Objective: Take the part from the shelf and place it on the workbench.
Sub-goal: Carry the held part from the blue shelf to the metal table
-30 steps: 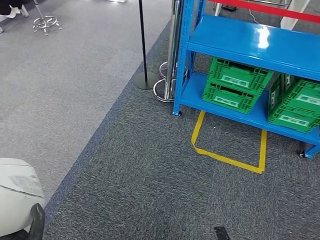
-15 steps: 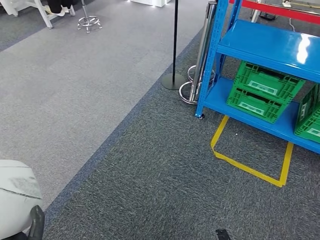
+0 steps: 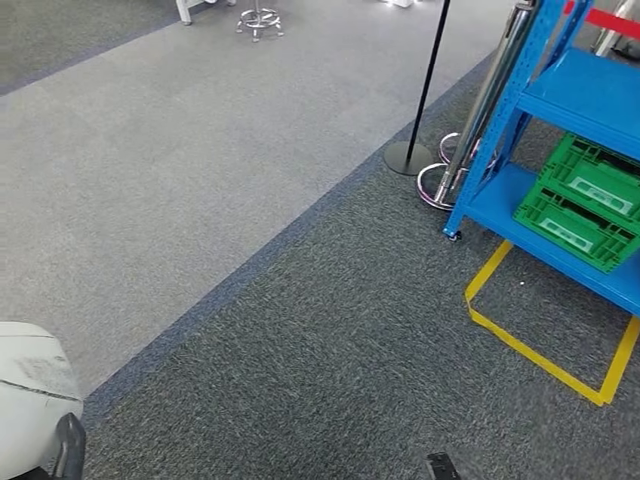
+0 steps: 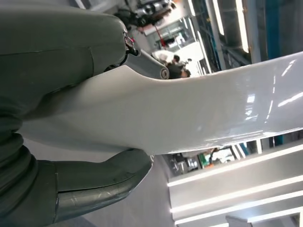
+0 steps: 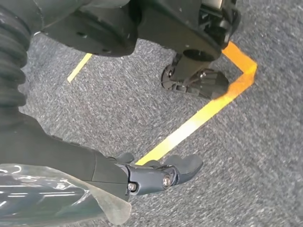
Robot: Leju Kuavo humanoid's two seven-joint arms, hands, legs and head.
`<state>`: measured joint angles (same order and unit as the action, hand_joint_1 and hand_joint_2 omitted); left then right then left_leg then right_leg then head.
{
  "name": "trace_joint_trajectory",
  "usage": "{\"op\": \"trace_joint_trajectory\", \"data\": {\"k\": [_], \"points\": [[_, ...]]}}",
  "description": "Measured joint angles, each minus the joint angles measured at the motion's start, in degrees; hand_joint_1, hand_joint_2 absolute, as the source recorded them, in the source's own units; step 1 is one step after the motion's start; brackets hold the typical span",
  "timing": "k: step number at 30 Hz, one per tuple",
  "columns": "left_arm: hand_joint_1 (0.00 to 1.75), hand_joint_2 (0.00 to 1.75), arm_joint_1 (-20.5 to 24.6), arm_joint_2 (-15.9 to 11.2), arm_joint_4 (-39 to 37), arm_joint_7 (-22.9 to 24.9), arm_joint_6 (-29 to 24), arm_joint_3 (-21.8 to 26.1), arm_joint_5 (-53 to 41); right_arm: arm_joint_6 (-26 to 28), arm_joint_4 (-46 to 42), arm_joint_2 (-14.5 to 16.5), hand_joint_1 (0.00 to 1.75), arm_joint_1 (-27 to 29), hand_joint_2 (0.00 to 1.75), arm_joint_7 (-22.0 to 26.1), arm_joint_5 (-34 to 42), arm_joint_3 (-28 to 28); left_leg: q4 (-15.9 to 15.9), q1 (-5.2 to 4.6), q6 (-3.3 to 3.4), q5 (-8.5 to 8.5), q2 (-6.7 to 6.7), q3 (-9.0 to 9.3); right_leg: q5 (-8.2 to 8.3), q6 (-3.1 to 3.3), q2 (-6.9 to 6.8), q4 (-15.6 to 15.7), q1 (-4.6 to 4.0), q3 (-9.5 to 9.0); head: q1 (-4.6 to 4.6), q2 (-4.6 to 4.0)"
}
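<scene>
The left hand is clamped on a long, smooth, glossy white curved part: its thick grey thumb lies along one face of the panel and a darker finger presses the opposite face, so the part is pinched between them. The part's long axis runs straight away from the palm, and the piece widens toward its far end, which leaves the picture; in the head view a rounded white end of it shows low at the robot's left side, with a dark fingertip against it. The right hand hangs over the dark grey carpet with its dark fingers stretched out together and nothing between them; a clear plastic film lies beside its thumb, and just beyond the fingertips a strip of yellow floor tape runs to a corner. Farther out, well ahead of the right hand, a yellow tape rectangle marks the floor at the foot of a blue metal shelf, whose lowest board carries stacked green plastic crates. Beside the shelf's corner leg stand a chrome post on a ring base and a thin black pole on a round black foot. Beyond a dark border strip lies lighter grey carpet, and at its far edge a chrome stool base.
</scene>
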<state>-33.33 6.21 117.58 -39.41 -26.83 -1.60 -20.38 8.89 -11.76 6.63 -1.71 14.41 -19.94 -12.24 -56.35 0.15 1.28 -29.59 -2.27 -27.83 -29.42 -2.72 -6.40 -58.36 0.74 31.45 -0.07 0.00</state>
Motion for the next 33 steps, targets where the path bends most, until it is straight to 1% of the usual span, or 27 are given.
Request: {"op": "trace_joint_trajectory", "data": {"k": [2,3,4,5,6,7,8,9,10,11,13,14,15,16,18,19,20,21,22,23,25,26,27,28,29,31,33], "points": [[1.75,1.75,0.0,0.0,0.1,0.0,-0.1,0.0,0.0,0.0,0.0,0.0,0.0,0.1,1.75,0.0,0.0,0.0,0.1,-0.12,1.01,1.22,1.0,-1.45,-4.94,-0.15,4.11,-5.2,0.1,1.83,0.11,0.0],[1.75,1.75,0.1,0.0,0.1,0.0,-0.2,0.0,-0.1,0.0,0.1,0.0,0.0,0.2,1.75,0.0,0.0,0.0,0.1,-0.31,1.34,1.85,1.64,-2.3,-7.52,-0.03,5.47,-9.0,0.01,2.96,0.15,0.0],[1.75,1.75,0.1,0.0,0.1,0.0,-0.2,0.0,-0.1,0.0,0.1,0.0,0.0,0.3,1.75,0.0,0.0,0.0,0.0,-0.56,1.53,2.53,2.33,-3.15,-9.12,0.13,6.04,-12.4,-0.11,3.73,0.18,0.0],[1.75,1.75,0.1,0.0,0.1,0.0,-0.2,0.0,-0.1,0.0,0.2,0.0,0.0,0.4,1.75,0.0,0.0,0.0,-0.1,-0.8,1.64,3.21,3.04,-4.0,-9.3,0.36,6.24,-14.3,-0.26,3.86,0.18,0.0],[1.75,1.75,0.0,0.0,0.1,0.0,-0.2,0.0,-0.1,-0.1,0.2,0.0,0.0,0.4,1.75,0.0,0.0,0.0,-0.2,-1.01,1.67,3.87,3.78,-4.87,-8.21,0.65,6.35,-14.4,-0.44,3.09,0.17,0.0],[1.75,1.75,0.0,0.0,0.1,0.0,-0.2,0.0,-0.1,-0.1,0.2,0.0,0.0,0.4,1.75,0.0,-0.1,0.0,-0.3,-1.15,1.63,4.49,4.52,-5.68,-6.31,1.0,6.64,-12.2,-0.61,1.28,0.16,0.0],[1.75,1.75,0.0,0.0,0.1,0.0,-0.3,0.0,-0.1,-0.1,0.2,0.0,0.0,0.3,1.75,0.0,-0.1,0.0,-0.4,-1.24,1.55,5.11,5.24,-6.36,-4.48,1.43,7.52,-8.5,-0.78,-1.33,0.17,0.0],[1.75,1.75,0.0,0.0,0.1,0.0,-0.3,0.0,-0.1,-0.1,0.2,0.0,0.0,0.3,1.75,0.0,-0.1,0.0,-0.5,-1.37,1.42,5.65,5.91,-6.97,-3.52,1.85,8.74,-3.9,-0.9,-4.32,0.17,0.0],[1.75,1.75,0.0,0.0,0.1,0.0,-0.3,0.0,-0.2,-0.2,0.2,0.0,0.0,0.3,1.75,0.0,-0.1,0.0,-0.6,-1.46,1.25,6.2,6.56,-7.44,-3.33,2.11,9.81,0.1,-0.93,-6.72,0.15,0.0],[1.75,1.75,0.0,0.0,0.1,0.0,-0.3,0.0,-0.2,-0.2,0.2,0.0,0.0,0.2,1.75,0.0,-0.1,0.0,-0.7,-1.51,1.02,6.72,7.14,-7.79,-3.67,2.29,10.54,2.8,-0.98,-8.17,0.14,0.0],[1.75,1.75,-0.2,0.0,0.1,0.0,-0.4,0.0,-0.4,-0.3,0.2,0.0,0.0,0.2,1.75,0.0,-0.2,0.0,-0.6,-1.5,0.38,7.74,8.38,-8.3,-3.98,2.56,9.91,4.6,-1.0,-8.57,0.11,0.0],[1.75,1.75,-0.3,0.0,0.2,0.0,-0.4,0.0,-0.5,-0.3,0.2,0.1,0.0,0.2,1.75,0.0,-0.3,0.0,-0.7,-1.45,0.07,7.78,8.38,-8.55,-3.65,2.84,9.15,4.7,-0.96,-8.3,0.12,0.0],[1.75,1.75,-0.5,0.1,0.2,0.0,-0.4,0.0,-0.6,-0.3,0.2,0.1,0.0,0.2,1.75,0.0,-0.3,0.0,-1.4,-1.39,-0.29,6.97,7.71,-8.9,-3.25,3.2,8.38,4.7,-0.87,-8.09,-0.01,0.0],[1.75,1.75,-0.6,0.0,0.3,0.0,-0.4,0.0,-0.7,-0.4,0.3,0.1,0.0,0.2,1.75,0.0,-0.4,0.0,-3.2,-1.26,-0.7,5.1,6.56,-9.51,-2.84,3.53,7.51,4.8,-0.75,-7.84,-0.15,0.0],[1.75,1.75,-0.6,0.0,0.3,0.0,-0.4,0.0,-0.9,-0.4,0.3,0.1,0.0,0.4,1.75,0.0,-0.6,0.0,-10.0,-0.68,-1.62,-0.34,3.99,-11.36,-2.31,3.82,5.71,4.8,-0.78,-7.3,-0.45,0.0],[1.75,1.75,-0.6,0.0,0.3,0.0,-0.4,0.0,-1.1,-0.6,0.3,0.1,0.0,0.6,1.75,-0.1,-0.8,0.0,-13.8,-0.3,-2.08,-2.36,3.41,-12.28,-2.11,3.73,4.75,4.7,-0.8,-7.0,-0.49,0.0],[1.75,1.75,-0.6,0.0,0.3,0.0,-0.4,0.0,-1.2,-1.1,0.3,0.1,0.0,0.7,1.75,-0.1,-1.0,0.0,-16.4,0.07,-2.45,-3.18,3.1,-12.58,-1.93,3.57,3.82,4.6,-0.78,-6.69,-0.5,0.0],[1.75,1.75,-0.7,0.0,0.3,0.0,-0.4,0.0,-1.5,-1.7,0.3,-0.1,0.0,0.8,1.75,-0.2,-1.2,0.0,-17.0,0.41,-2.76,-2.89,2.86,-11.93,-1.79,3.39,2.91,4.5,-0.75,-6.37,-0.5,0.0],[1.75,1.75,-0.8,0.0,0.3,0.0,-0.5,0.0,-1.7,-2.5,0.3,-0.3,0.0,0.8,1.75,-0.2,-1.3,0.0,-15.1,0.69,-2.97,-1.72,2.55,-10.07,-1.7,3.22,2.07,4.4,-0.7,-6.14,-0.5,0.0],[1.75,1.75,-0.8,0.1,0.3,0.0,-0.5,0.0,-2.0,-3.2,0.3,-0.5,0.0,0.7,1.75,-0.3,-1.5,0.0,-11.1,0.88,-3.06,-0.23,1.83,-7.22,-1.68,3.05,1.28,4.3,-0.65,-6.02,-0.5,0.0],[1.75,1.75,-0.8,0.1,0.3,0.0,-0.7,-0.1,-2.4,-4.0,0.3,-1.0,0.0,0.6,1.75,-0.4,-1.7,0.0,-3.3,0.67,-2.55,1.22,-0.34,-2.18,-1.75,2.51,-0.02,4.0,-0.66,-5.9,-0.44,0.0],[1.75,1.75,-0.8,0.1,0.3,0.0,-0.8,-0.1,-2.5,-4.1,0.3,-1.1,0.0,0.5,1.75,-0.4,-1.9,0.0,-1.2,0.4,-2.05,1.33,-1.16,-1.05,-1.79,2.13,-0.52,3.9,-0.69,-5.99,-0.41,0.0],[1.75,1.75,-0.9,0.1,0.3,0.0,-0.9,-0.1,-2.6,-4.2,0.3,-1.2,0.0,0.4,1.75,-0.5,-2.0,0.0,-0.7,0.09,-1.45,1.1,-1.41,-0.97,-1.74,1.71,-0.99,3.9,-0.72,-6.15,-0.38,0.0],[1.75,1.75,-0.9,0.1,0.3,0.0,-0.9,-0.1,-2.8,-4.2,0.3,-1.3,0.0,0.3,1.75,-0.5,-2.1,0.0,-0.6,-0.1,-0.81,1.39,-1.03,-1.34,-1.61,1.29,-1.43,3.9,-0.71,-6.36,-0.35,0.0],[1.75,1.75,-1.0,0.2,0.4,0.0,-1.0,-0.1,-2.9,-4.2,0.3,-1.3,0.0,0.1,1.75,-0.6,-2.2,0.0,-0.3,-0.09,-0.26,1.64,-0.65,-1.55,-1.81,0.85,-1.13,3.7,-0.61,-6.41,-0.36,0.0],[1.75,1.75,-0.9,0.3,0.4,0.0,-1.0,-0.2,-3.2,-4.2,0.3,-1.4,0.0,-0.1,1.75,-0.6,-2.2,0.0,0.2,0.05,0.78,2.43,0.29,-2.05,-3.74,0.25,1.95,1.6,-0.42,-5.3,-0.21,0.0],[1.75,1.75,-0.8,0.4,0.4,0.0,-1.0,-0.2,-3.5,-4.1,0.3,-1.4,0.0,-0.1,1.75,-0.6,-2.2,0.0,0.3,0.02,1.43,3.06,1.36,-2.84,-7.89,0.12,5.5,-5.6,-0.32,-1.99,-0.03,0.0]]}}
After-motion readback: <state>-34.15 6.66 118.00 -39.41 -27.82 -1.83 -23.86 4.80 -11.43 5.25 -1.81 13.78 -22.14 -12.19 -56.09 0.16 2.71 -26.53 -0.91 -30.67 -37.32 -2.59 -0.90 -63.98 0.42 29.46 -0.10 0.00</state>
